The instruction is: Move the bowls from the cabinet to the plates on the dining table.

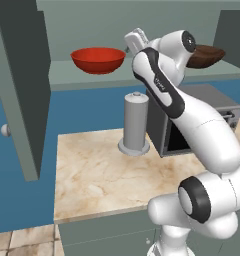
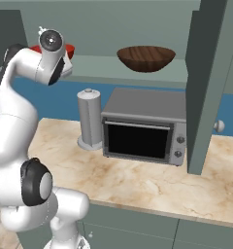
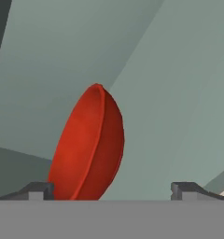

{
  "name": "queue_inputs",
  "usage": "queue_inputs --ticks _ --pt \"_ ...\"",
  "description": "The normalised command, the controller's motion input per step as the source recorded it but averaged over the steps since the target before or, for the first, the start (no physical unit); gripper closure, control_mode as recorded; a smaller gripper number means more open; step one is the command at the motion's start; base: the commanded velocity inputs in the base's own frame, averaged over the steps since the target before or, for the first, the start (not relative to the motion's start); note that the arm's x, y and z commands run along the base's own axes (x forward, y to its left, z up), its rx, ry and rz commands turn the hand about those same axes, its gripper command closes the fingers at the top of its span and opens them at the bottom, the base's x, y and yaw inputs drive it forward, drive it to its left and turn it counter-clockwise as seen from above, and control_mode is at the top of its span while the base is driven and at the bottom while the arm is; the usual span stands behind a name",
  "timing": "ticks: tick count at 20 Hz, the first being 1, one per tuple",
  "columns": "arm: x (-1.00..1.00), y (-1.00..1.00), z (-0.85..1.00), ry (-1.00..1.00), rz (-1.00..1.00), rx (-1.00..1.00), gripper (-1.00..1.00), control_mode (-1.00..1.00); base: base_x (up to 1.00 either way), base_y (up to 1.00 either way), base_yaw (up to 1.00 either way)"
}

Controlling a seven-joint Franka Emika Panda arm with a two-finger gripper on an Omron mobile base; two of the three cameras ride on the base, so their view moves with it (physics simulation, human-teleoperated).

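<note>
A blue wall backs a beige marble-veined counter carrying a grey cylindrical paper-towel holder on the left and a grey toaster oven just right (door shut); beige floor tiles lie nearer.

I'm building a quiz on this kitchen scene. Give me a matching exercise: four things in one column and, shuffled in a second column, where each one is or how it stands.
Things:
1. red bowl
2. brown bowl
3. toaster oven
4. gripper

Places or states:
A. on the marble counter, beside the grey cylinder
B. on the cabinet shelf, above the toaster oven
C. open, by the shelf
D. on the cabinet shelf, just ahead of the fingertips

Pairs: 1-D, 2-B, 3-A, 4-C
</note>
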Motion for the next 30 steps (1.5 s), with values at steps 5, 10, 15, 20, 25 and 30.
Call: queue_inputs --ticks 5,10,15,20,25,30 --pt "0.23 0.08 0.0 0.06 0.0 0.0 -1.0 -1.0 0.0 0.0 0.0" --pt "0.25 0.1 0.0 0.08 0.0 -0.01 -1.0 -1.0 0.0 0.0 0.0" --pt "0.23 0.14 0.0 0.1 0.0 0.0 -1.0 -1.0 0.0 0.0 0.0" --pt "0.19 0.14 0.0 0.06 0.0 0.0 -1.0 -1.0 0.0 0.0 0.0" --pt "0.18 0.12 0.0 0.02 0.0 0.0 -1.0 -1.0 0.0 0.0 0.0" --pt "0.08 0.1 -0.09 0.0 0.0 0.0 -1.0 -1.0 0.0 0.0 0.0"
